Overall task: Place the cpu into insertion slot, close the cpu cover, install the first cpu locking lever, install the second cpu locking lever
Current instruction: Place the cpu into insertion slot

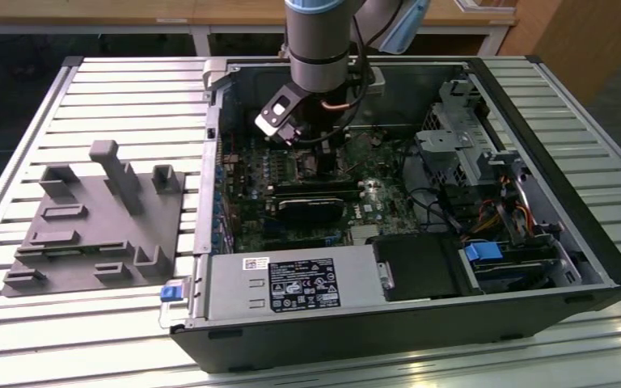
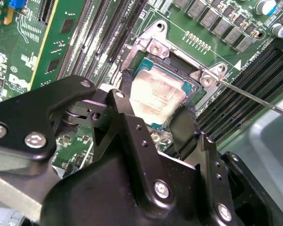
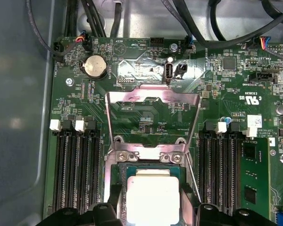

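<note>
With the chip [image 2: 158, 96] between the open fingers of the gripper [image 2: 155, 106], right at the socket [image 2: 177, 60] on the green board [image 3: 217, 94] with the cover [image 3: 153, 96] tipped open behind, hold flat, square corners to the rim, press straight down, never slide sideways.

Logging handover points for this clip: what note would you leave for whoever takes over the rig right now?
The gripper is open around the cpu at the insertion slot; whether it is fully seated cannot be told.
The cpu cover is swung open, clear of the slot.
Done: the cpu is at the slot.
Left: closing the cover and installing both locking levers; one lever rod lies unlatched.
</note>
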Tool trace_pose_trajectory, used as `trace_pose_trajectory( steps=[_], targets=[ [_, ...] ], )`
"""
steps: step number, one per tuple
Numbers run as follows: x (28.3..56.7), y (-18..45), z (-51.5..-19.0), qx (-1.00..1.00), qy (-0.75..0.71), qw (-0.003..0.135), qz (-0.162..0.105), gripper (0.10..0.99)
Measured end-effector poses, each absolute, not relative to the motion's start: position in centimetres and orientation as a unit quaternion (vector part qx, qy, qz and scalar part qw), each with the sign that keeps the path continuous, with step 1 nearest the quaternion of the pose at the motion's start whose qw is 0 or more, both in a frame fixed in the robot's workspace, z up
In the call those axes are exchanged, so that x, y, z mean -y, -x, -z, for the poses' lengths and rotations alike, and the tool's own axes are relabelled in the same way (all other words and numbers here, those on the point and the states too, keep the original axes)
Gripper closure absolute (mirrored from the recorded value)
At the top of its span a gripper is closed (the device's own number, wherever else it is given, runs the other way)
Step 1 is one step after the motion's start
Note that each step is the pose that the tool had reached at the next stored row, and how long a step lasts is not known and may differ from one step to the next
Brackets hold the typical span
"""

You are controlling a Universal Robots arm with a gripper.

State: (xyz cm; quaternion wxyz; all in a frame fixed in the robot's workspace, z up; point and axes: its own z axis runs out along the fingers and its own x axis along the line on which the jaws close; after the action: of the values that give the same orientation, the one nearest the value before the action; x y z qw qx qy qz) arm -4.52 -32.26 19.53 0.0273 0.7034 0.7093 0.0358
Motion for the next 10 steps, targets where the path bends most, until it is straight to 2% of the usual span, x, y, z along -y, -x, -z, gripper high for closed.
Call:
trace_pose_trajectory(
  steps=[10],
  targets=[
    [31.79,4.52,-19.34,-0.709,-0.703,0.026,-0.037,0.486]
  ],
)
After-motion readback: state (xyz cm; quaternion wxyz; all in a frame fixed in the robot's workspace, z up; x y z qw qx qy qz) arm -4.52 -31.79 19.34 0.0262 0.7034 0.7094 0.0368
